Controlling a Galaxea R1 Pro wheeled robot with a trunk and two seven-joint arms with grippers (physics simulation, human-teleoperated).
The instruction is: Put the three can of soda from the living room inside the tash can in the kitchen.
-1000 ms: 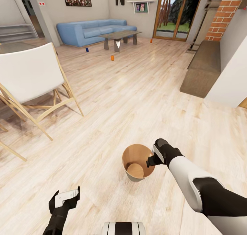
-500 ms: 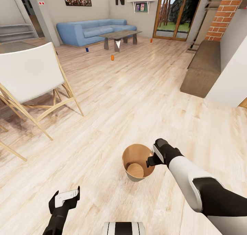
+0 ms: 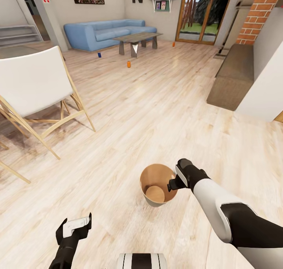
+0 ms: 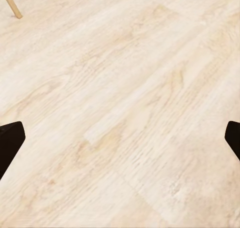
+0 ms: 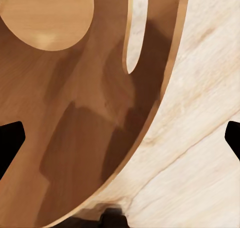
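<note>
Wood floor (image 3: 157, 115) seen all round. Blue sofa (image 3: 106, 33) far off.

Trash can (image 3: 151, 196) near robot; rim between right end effector's open fingers, not yet gripped.

Left end effector (image 4: 120, 138) spread wide, nothing held.

Soda cans far off on floor: orange (image 3: 128, 64), blue (image 3: 99, 55), orange (image 3: 173, 44).

Step judged: bin about to be gripped by rim. Next: close right end effector on rim, lift bin.

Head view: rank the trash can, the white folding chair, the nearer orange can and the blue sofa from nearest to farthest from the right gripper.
1. Trash can, right at the right gripper, which is at its rim.
2. White folding chair, off to the left.
3. Nearer orange can, out on the floor before the low table.
4. Blue sofa, by the far wall.
</note>
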